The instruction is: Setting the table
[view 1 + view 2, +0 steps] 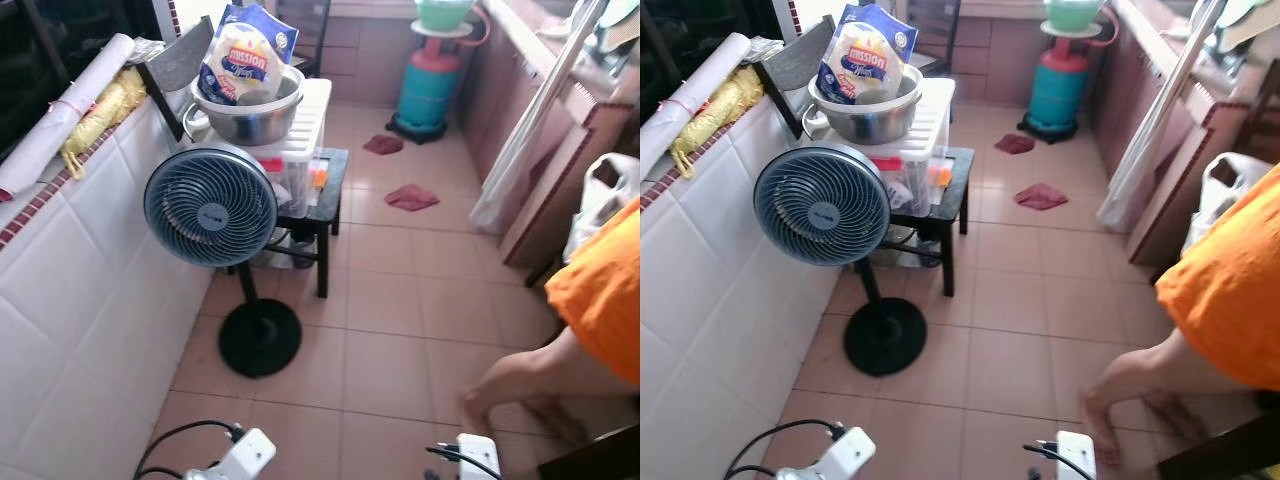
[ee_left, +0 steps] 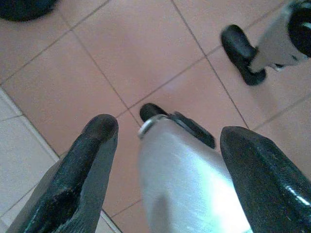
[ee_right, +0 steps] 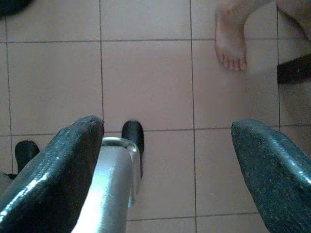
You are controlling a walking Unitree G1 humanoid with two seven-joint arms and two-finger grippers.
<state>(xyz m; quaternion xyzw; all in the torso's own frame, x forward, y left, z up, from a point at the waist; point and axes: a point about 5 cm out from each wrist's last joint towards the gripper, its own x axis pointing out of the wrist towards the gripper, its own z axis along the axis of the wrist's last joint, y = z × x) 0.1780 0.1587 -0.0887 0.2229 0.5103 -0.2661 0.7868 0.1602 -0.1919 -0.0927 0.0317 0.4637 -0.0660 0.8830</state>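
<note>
Facing tiled floor (image 1: pixel 400 330) corridor: standing fan (image 1: pixel 210 205) by left wall, person's bare foot (image 3: pixel 231 41) at right. Left gripper (image 2: pixel 165 145), right gripper (image 3: pixel 167 145) spread apart, holding nothing.

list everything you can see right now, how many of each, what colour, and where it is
Fan: one, blue-grey on black stand, by the tiled wall.
Metal bowl: one, silver, on the white box.
Tortilla packet: one, blue and white, in the bowl.
White box: one, on the black stool.
Black stool: one, behind the fan.
Gas cylinder: one, teal, far end.
Rags: two, dark red, on the floor.
Person's leg: bare, right side.
Left gripper: open, above floor.
Right gripper: open, above floor.
</note>
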